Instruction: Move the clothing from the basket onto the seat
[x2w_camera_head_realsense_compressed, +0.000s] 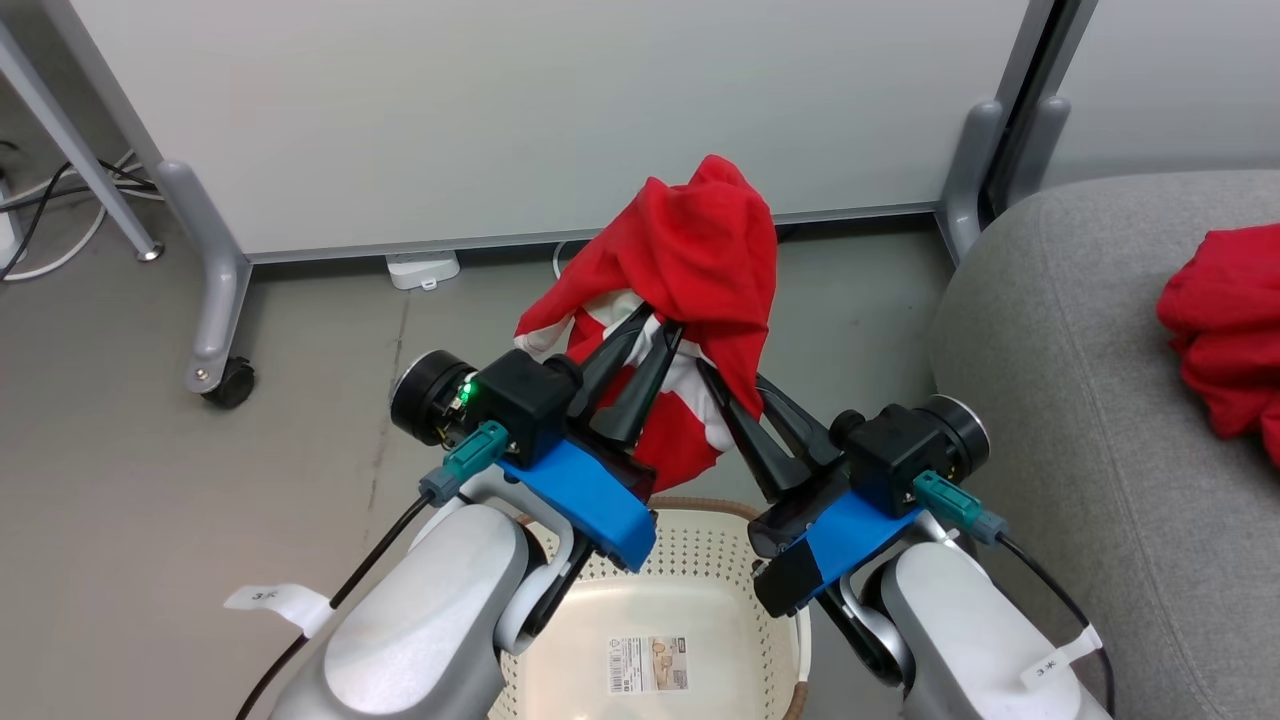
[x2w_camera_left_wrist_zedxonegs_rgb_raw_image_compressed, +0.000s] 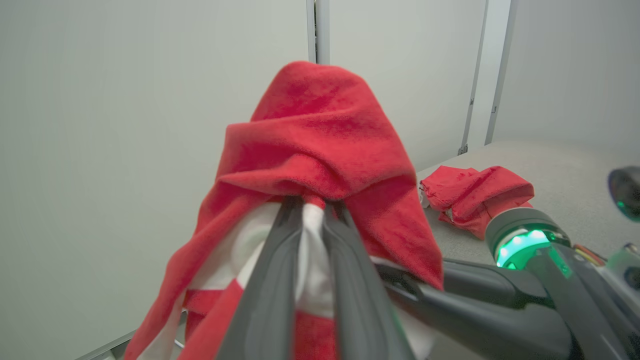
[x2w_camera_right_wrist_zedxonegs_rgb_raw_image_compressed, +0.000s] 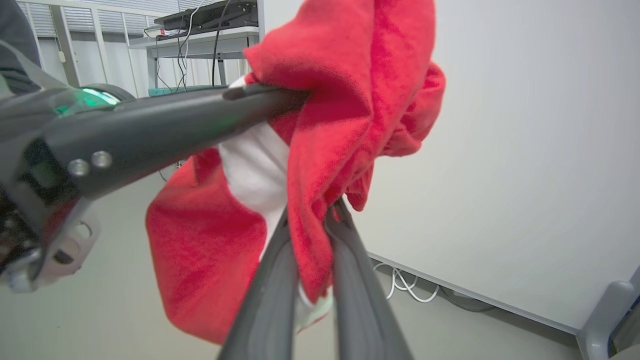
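A red garment with white stripes (x2w_camera_head_realsense_compressed: 690, 260) hangs in the air above the basket (x2w_camera_head_realsense_compressed: 700, 560), draped over both pairs of fingers. My left gripper (x2w_camera_head_realsense_compressed: 660, 325) is shut on its fabric, seen close in the left wrist view with white cloth (x2w_camera_left_wrist_zedxonegs_rgb_raw_image_compressed: 312, 235) pinched between the fingers. My right gripper (x2w_camera_head_realsense_compressed: 725, 390) is shut on a red fold (x2w_camera_right_wrist_zedxonegs_rgb_raw_image_compressed: 312, 220) of the same garment. A plain red garment (x2w_camera_head_realsense_compressed: 1225, 320) lies on the grey seat (x2w_camera_head_realsense_compressed: 1060, 400) at the right. The cream basket below holds a paper label (x2w_camera_head_realsense_compressed: 648, 665).
A pale grey wheeled partition panel (x2w_camera_head_realsense_compressed: 540, 110) stands behind, with a caster (x2w_camera_head_realsense_compressed: 228, 382) at the left and a post (x2w_camera_head_realsense_compressed: 985, 160) by the seat. Cables (x2w_camera_head_realsense_compressed: 60, 215) trail on the floor at far left. A desk with equipment (x2w_camera_right_wrist_zedxonegs_rgb_raw_image_compressed: 200, 30) shows in the right wrist view.
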